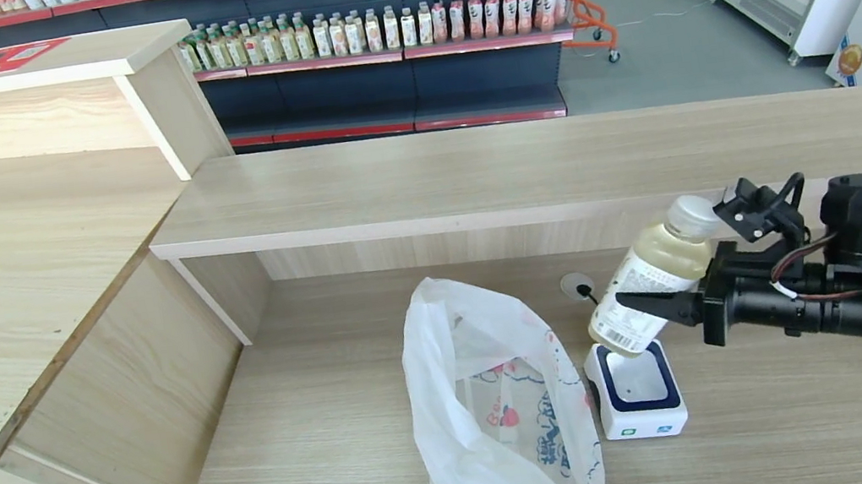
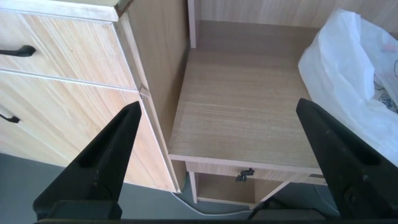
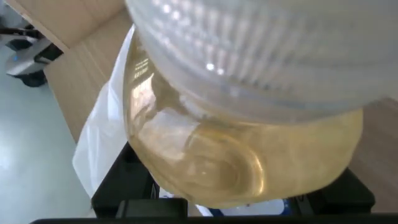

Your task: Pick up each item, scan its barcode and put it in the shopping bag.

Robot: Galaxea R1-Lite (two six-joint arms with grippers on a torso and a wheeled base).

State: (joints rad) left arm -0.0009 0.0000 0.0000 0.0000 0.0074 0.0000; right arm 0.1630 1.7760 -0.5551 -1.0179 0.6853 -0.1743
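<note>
Pale wooden checkout counter (image 1: 767, 431): right gripper (image 1: 643, 291) clasps a tilted pale-yellow plastic bottle (image 1: 653, 268) over a white box-shaped scanner (image 1: 638, 395), beside a white plastic shopping bag (image 1: 459, 374); left gripper (image 2: 219, 104) gapes wide

On counter (image 1: 328, 471): shopping bag (image 1: 498, 403) at centre; barcode scanner (image 1: 637, 392) just beside it, to its right. Above scanner: bottle (image 1: 656, 264), tilted, in right gripper (image 1: 634, 299). Behind: raised ledge (image 1: 539, 162); beyond it, drinks shelf (image 1: 377, 53).
</note>
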